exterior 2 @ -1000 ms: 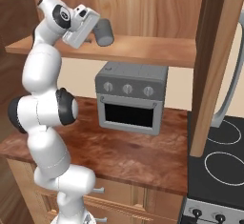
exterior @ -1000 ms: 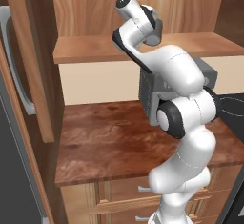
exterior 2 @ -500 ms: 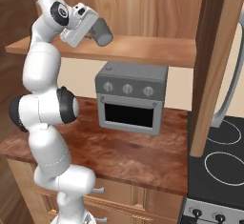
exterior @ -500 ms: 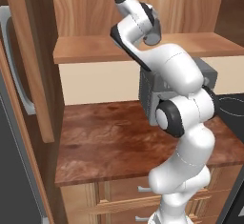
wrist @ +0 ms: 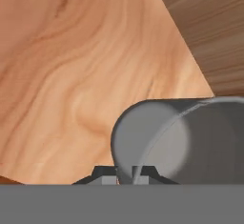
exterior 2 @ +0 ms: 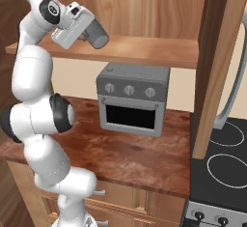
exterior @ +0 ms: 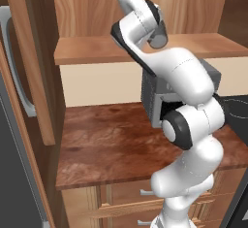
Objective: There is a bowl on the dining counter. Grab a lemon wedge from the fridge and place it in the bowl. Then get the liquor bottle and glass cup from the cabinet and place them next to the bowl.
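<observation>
The cabinet (exterior 2: 144, 8), a light-wood wall unit, spans the top of both base views, its flat shelf (exterior 2: 144, 52) running across above the tabletop (exterior 2: 135, 148) and its darker door (exterior 2: 219, 62) standing open at the right of the right base view. At the left edge of the left base view a strip of the grey fridge (exterior: 9, 173) shows. The reddish-brown tabletop carries a grey toaster oven (exterior 2: 132, 100) with three knobs, set under the shelf, and a black stovetop (exterior 2: 222, 163) lies just beside the tabletop at the right. The white arm (exterior 2: 36, 120) rises in front and reaches up to shelf height. The glass cup (exterior 2: 99, 34), a grey tumbler, is tilted well off upright and sits above the shelf's left part, apart from its surface as far as the right base view shows. The gripper (exterior 2: 87, 32) is clamped on the glass cup; in the hand view the cup's rim runs between the dark fingertips (wrist: 105, 174), with the wood grain behind.
</observation>
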